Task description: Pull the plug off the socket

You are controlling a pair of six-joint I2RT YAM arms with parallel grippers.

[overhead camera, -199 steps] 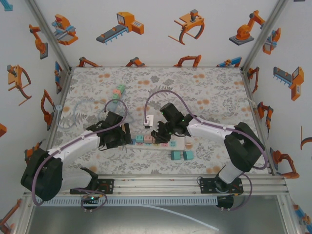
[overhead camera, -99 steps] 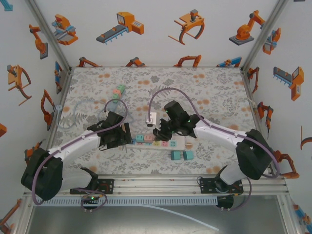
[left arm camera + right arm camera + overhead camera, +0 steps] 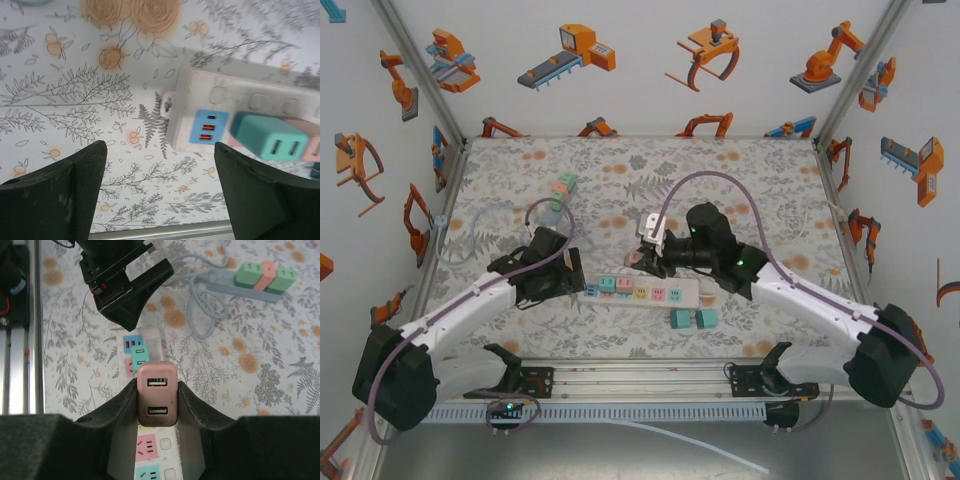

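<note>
Out: pink two-port charger plug (image 3: 156,390), clear of the white power strip (image 3: 640,291).
My right gripper (image 3: 156,407) clamps it, raised above the strip's sockets. My left gripper (image 3: 160,180) stands wide and empty beside the strip's end, likely for bracing.

A table (image 3: 770,180) covered in a grey-and-orange floral cloth stands inside a brightly lit booth. White walls (image 3: 640,100) carry orange robot stickers (image 3: 568,55). Silver metal posts (image 3: 863,70) mark the back corners, and a rail (image 3: 640,372) runs along the near edge.
</note>
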